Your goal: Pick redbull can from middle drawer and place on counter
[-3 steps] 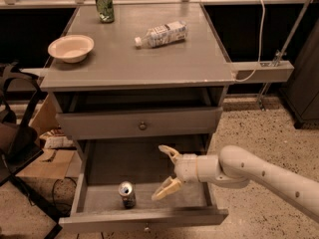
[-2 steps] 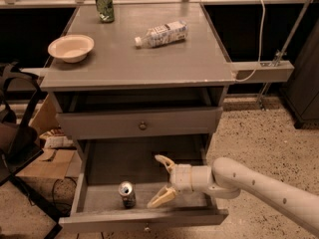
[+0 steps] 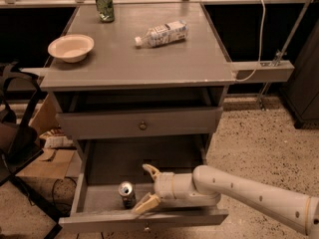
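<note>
The redbull can [image 3: 126, 193] stands upright on the floor of the open middle drawer [image 3: 94, 197], near its front left. My gripper [image 3: 148, 187] reaches into the drawer from the right, just right of the can. Its two pale fingers are spread open, one behind [image 3: 151, 171] and one in front [image 3: 146, 203], and the can is not between them. The grey counter [image 3: 149, 59] tops the cabinet above.
On the counter sit a pale bowl [image 3: 71, 48] at the left, a green can [image 3: 104, 5] at the back and a plastic bottle [image 3: 162, 34] lying on its side. The upper drawer [image 3: 142, 125] is partly open. A dark chair [image 3: 15, 133] and cardboard [image 3: 47, 161] stand to the left.
My gripper has moved left inside the drawer, closer to the can, with its fingers still open. The can has not moved.
</note>
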Controlling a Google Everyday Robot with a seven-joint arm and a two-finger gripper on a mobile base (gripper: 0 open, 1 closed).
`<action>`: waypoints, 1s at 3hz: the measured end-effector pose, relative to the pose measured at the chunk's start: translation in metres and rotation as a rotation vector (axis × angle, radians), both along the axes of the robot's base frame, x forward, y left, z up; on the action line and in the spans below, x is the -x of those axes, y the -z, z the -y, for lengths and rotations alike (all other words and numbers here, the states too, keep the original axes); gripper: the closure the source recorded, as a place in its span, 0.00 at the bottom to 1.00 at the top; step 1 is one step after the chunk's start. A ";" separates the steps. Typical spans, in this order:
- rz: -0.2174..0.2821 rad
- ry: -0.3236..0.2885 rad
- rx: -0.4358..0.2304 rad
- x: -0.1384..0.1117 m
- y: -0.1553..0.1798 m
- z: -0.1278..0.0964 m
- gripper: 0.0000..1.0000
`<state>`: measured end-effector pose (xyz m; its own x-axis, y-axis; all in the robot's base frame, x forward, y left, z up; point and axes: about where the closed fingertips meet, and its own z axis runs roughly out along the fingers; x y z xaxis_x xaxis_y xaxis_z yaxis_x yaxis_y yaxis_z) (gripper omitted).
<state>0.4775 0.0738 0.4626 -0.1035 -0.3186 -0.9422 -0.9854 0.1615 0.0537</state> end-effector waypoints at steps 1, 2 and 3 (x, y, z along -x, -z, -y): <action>-0.042 0.037 0.042 -0.001 0.012 -0.023 0.00; -0.065 0.055 0.055 -0.004 0.021 -0.042 0.14; -0.082 0.067 0.036 -0.007 0.031 -0.057 0.38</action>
<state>0.4846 0.1306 0.4315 -0.2018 -0.3421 -0.9177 -0.9648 0.2306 0.1262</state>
